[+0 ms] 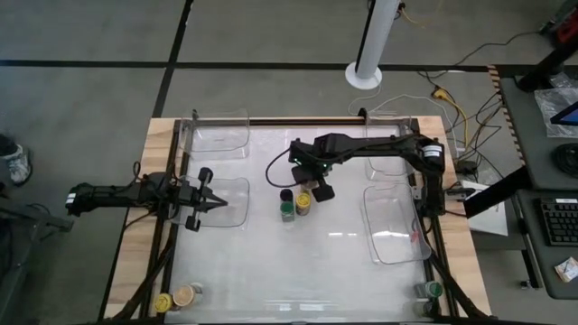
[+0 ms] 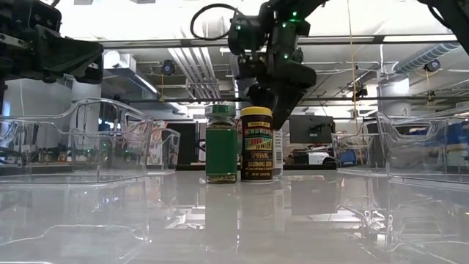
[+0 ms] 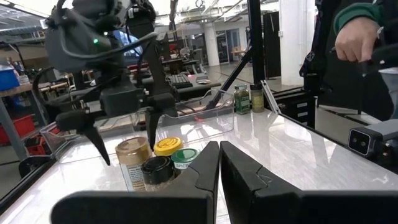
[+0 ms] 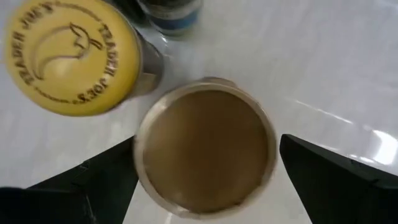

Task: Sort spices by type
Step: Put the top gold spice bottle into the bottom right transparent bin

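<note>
Several small spice jars stand together on their bases at the table's middle: a black lid [image 1: 286, 194], a green lid [image 1: 287, 213], a yellow lid [image 1: 304, 201] and a tan lid [image 4: 205, 149]. My right gripper [image 1: 313, 185] hangs open just above this group, pointing down. Its two fingers stand on either side of the tan-lidded jar [image 3: 132, 150] without touching it. My left gripper [image 1: 213, 204] is shut, hovers left of the group and points toward it. In the low view the green jar [image 2: 221, 143] and a dark jar [image 2: 256, 144] hide the others.
Clear plastic trays lie at the far left [image 1: 221, 133], middle left [image 1: 230, 200], far right [image 1: 393, 137] and right [image 1: 395, 226]. More jars stand at the near-left corner [image 1: 173, 298] and the near-right corner [image 1: 430, 291]. A person's hand [image 3: 357, 37] shows beyond the table.
</note>
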### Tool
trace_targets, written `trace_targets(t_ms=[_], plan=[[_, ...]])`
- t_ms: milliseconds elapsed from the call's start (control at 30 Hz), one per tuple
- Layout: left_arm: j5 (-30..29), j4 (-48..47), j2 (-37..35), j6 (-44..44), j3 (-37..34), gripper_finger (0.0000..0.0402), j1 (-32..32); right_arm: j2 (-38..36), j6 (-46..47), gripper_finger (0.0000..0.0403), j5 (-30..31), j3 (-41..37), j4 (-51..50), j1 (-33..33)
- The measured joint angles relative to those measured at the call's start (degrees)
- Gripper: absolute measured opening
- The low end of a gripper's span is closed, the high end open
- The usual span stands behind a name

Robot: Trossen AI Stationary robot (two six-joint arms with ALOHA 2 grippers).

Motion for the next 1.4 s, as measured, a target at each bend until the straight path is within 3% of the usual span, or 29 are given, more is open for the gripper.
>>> trace_targets(t_ms=[267, 567, 733, 833, 1033, 1267, 1400], plan=[[0.0, 0.02, 0.0, 0.0, 0.0, 0.0, 0.0, 2.57, 1.01, 0.0358, -1.23, 0.0, 1.13, 0.09], [0.0, -0.02, 0.0, 0.0, 0.0, 0.0, 0.0, 3.35, 1.04, 0.0276, -1.2, 0.0, 2.16, 0.09], [0.01, 0.02, 0.0, 0.0, 0.0, 0.0, 0.0, 1.29, 1.53, 0.0271, -1.11, 0.38, 0.81, 0.09], [0.01, 0.02, 0.0, 0.0, 0.0, 0.0, 0.0, -1.35, 3.41, 0.0277, -0.08, 1.08, 0.78, 0.15], [0.01, 0.02, -0.01, 0.0, 0.0, 0.0, 0.0, -8.97, 9.47, 0.0276, 10.86, 2.89, -7.34, 1.03], [0.01, 0.02, 0.0, 0.0, 0.0, 0.0, 0.0, -20.82, 25.78, 0.0272, 10.39, 3.3, -18.6, 4.9], [0.0, 0.02, 0.0, 0.0, 0.0, 0.0, 0.0, -27.7, 33.93, 0.0278, 6.7, 3.3, -20.54, 8.89]])
